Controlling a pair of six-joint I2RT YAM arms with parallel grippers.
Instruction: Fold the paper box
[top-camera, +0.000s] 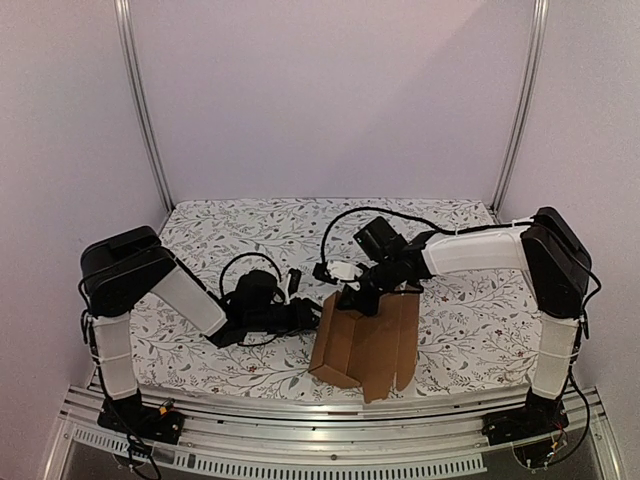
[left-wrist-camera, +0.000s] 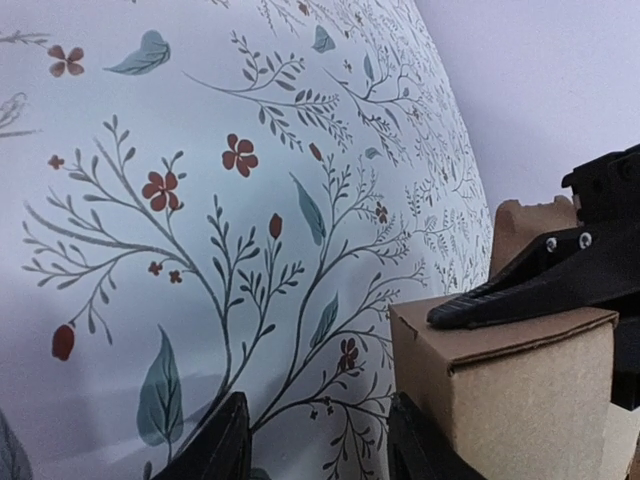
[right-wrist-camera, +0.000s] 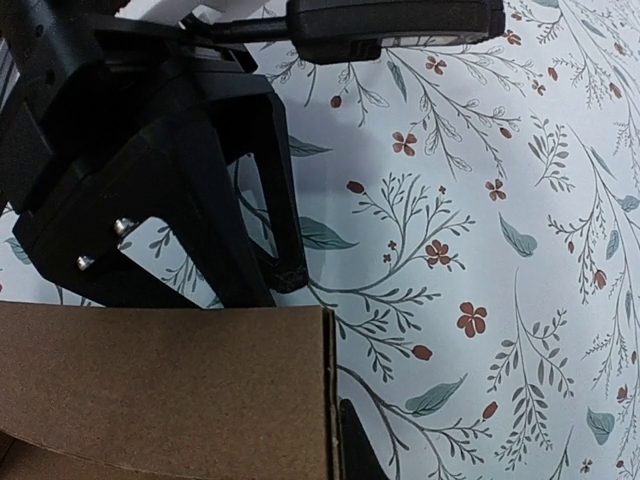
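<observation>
Tabletop (top-camera: 230, 225): right gripper (top-camera: 352, 300) pinching paper box (top-camera: 370, 345)

Table (top-camera: 230, 230) w/ floral cloth carries brown paper box (top-camera: 370, 345), standing part-folded near front edge.

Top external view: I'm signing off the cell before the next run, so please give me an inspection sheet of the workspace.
Surface: floral cloth, lying flat.
Job's things: paper box, brown, partly folded, standing near the front edge.
Clutter: nothing seen.
Grippers: left gripper open beside the box, holding nothing; right gripper shut on a top edge of a box panel.
Cables: black cables loop above both wrists.
Surroundings: pale walls, metal frame posts, rail in front.
</observation>
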